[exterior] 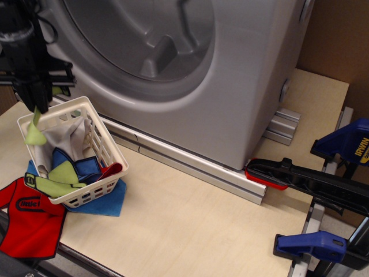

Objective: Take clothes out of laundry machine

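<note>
Filling most of the upper view, the laundry machine [242, 86] stands on metal rails at the back of the pale wooden surface [190, 225], its big round opening showing the ribbed grey drum [150, 40]. At the right edge lie blue and black bar clamps [323, 184] with a red pad pressed near the machine's corner. At the lower left sits the white slatted basket [86, 150], with a blue cloth [106, 202] spread under it and a red garment with a logo [31, 222] flat beside it at the surface's edge. Inside the basket lie a grey cloth [63, 138], a blue cloth and a lime-green piece with black trim [52, 183]. Above the basket's far left corner hangs the black pincer [36, 95], clamped on the clothes [34, 131], a floppy lime-green strip that dangles from it down over the basket's rim, outside the machine.
</note>
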`<action>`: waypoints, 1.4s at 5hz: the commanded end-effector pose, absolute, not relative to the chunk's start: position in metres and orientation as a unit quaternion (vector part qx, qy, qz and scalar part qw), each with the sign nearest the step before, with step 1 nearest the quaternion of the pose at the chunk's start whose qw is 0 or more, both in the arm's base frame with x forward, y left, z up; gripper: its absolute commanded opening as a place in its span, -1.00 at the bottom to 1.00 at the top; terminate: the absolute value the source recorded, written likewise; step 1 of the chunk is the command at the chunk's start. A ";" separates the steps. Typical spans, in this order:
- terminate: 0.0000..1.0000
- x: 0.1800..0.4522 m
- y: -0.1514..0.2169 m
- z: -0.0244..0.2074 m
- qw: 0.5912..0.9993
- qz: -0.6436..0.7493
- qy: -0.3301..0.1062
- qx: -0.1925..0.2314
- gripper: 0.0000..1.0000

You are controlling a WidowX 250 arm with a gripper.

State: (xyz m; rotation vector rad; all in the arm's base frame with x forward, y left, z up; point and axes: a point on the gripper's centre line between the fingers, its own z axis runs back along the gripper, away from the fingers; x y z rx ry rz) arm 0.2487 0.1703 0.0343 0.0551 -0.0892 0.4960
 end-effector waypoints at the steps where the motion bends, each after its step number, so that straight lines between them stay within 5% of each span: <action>1: -1.00 0.271 0.151 0.048 0.968 0.235 -0.081 0.029 -1.00; 2: -1.00 0.268 0.149 0.035 0.971 0.235 -0.046 0.027 1.00; 5: -1.00 0.261 0.144 0.069 0.969 0.246 0.001 0.015 1.00; 7: -1.00 0.276 0.146 0.136 0.970 0.236 -0.011 0.058 1.00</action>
